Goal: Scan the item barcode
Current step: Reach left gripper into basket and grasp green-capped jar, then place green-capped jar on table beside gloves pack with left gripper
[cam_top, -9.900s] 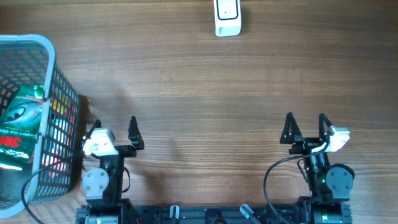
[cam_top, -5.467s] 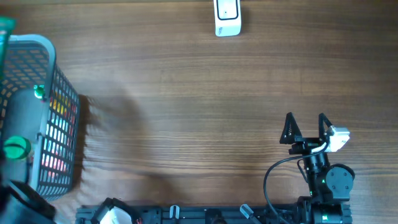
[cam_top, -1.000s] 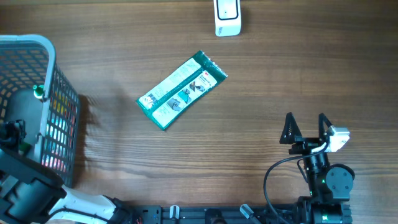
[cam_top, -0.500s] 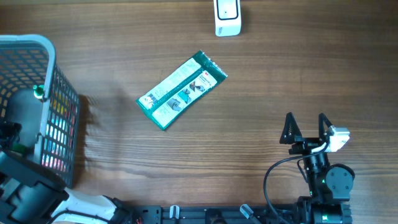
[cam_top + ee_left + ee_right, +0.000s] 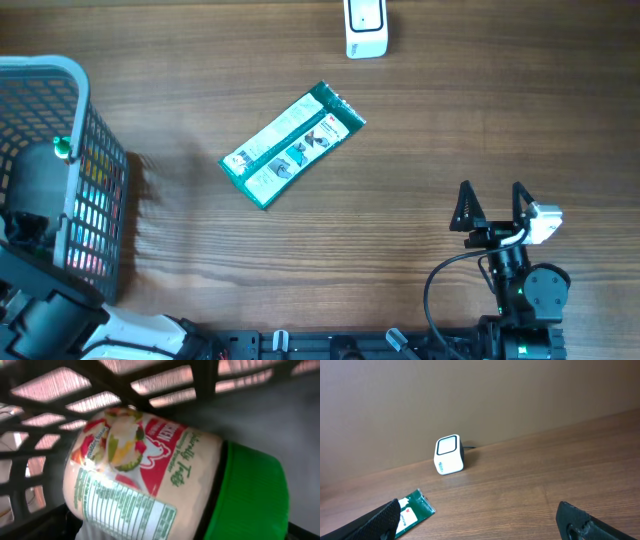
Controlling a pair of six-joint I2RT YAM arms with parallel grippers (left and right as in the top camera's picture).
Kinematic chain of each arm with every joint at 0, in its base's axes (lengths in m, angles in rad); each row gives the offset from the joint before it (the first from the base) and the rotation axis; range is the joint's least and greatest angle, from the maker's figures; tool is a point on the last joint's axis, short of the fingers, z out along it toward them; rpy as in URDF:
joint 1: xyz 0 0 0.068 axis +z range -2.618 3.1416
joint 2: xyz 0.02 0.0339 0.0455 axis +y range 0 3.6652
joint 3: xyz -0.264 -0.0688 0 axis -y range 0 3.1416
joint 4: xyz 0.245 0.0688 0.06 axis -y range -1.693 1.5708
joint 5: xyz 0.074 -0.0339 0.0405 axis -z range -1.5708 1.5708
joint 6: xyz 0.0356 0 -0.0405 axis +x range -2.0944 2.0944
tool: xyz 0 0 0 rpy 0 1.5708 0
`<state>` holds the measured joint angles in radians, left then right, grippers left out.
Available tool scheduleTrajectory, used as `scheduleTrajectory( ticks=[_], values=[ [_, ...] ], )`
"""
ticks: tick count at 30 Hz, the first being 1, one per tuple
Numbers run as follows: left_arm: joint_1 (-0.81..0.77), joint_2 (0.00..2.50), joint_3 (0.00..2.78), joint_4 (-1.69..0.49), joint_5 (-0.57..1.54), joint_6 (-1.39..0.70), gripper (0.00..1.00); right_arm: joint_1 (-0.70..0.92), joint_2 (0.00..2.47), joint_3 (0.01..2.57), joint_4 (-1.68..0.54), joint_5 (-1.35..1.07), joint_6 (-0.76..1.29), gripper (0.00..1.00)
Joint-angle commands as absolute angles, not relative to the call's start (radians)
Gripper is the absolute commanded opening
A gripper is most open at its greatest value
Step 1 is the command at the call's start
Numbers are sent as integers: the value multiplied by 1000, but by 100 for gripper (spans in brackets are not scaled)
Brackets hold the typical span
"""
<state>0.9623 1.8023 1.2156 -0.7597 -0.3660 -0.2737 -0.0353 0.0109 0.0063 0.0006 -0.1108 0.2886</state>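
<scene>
Wood-grain table [image 5: 420, 130] runs edge to edge, with a plain tan wall behind it in the right wrist view. At far left we see a grey mesh basket [image 5: 50, 66] [image 5: 35, 190], with the left arm reaching down into it. The left gripper is hidden under the arm from overhead. Only its fingertips show in its own wrist cam, at the bottom corners, so we can't see the jaws fully. We take them as spread full wide, and can't tell whether they touch anything.

That cam is filled by a bottle [image 5: 145, 475] lying on its side inside the basket, w/ a red-and-white label and a green cap [image 5: 250, 495] (mesh bars right behind it).

Mid-table lies the green packet [image 5: 292, 145], flat, printed face up, set on a diagonal. It's well apart from the basket and short of the scanner [image 5: 366, 28]. We can't make out a barcode at this res. The scanner, a small white block, stands at the far edge, approx. centre.

At lower right, the right gripper [image 5: 491, 190] sits near its base w/ jaws wide apart, nothing between them, pointing toward the scanner.
</scene>
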Motion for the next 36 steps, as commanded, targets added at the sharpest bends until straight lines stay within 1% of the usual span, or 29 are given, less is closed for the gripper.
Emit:
scheduleTrajectory(
  ticks=[1,7,10,13,14,16,18,20,23,26,29,30,32,33,35,36],
  values=[
    [976,1790,1207,-712,-376,-269,100,-31,4,5,6,-111,277,100],
    [982,1805,1207,-675,-371,-269,100,-31,4,5,6,-111,278,100],
    [982,1842,1207,-673,-316,-269,100,-31,4,5,6,-111,277,100],
    [982,1842,1207,-675,-303,-269,92,-31,4,5,6,-111,277,100],
    [982,1842,1207,-673,-303,-269,85,-31,4,5,6,-111,277,100],
    [982,1842,1207,-669,-302,-269,76,-31,4,5,6,-111,277,100],
    [982,1836,1211,-669,-303,-269,70,-31,4,5,6,-111,277,100],
    [978,1811,1223,-673,-303,-268,67,-31,4,5,6,-111,277,100],
    [949,1703,1258,-689,-277,-269,67,-31,4,5,6,-111,277,100],
    [913,1561,1289,-692,-196,-269,69,-31,4,5,6,-111,277,100],
    [863,1333,1319,-690,-86,-323,70,-31,4,5,6,-111,277,100],
    [848,1260,1324,-678,-22,-343,71,-31,4,5,6,-111,277,100],
    [794,1092,1324,-649,196,-378,71,-31,4,5,6,-111,277,100],
    [772,1054,1324,-642,242,-402,74,-31,4,5,6,-111,277,100],
    [700,980,1323,-640,366,-405,74,-31,4,5,6,-111,277,100],
    [629,945,1323,-647,432,-405,74,-31,4,5,6,-111,277,100]
  ],
)
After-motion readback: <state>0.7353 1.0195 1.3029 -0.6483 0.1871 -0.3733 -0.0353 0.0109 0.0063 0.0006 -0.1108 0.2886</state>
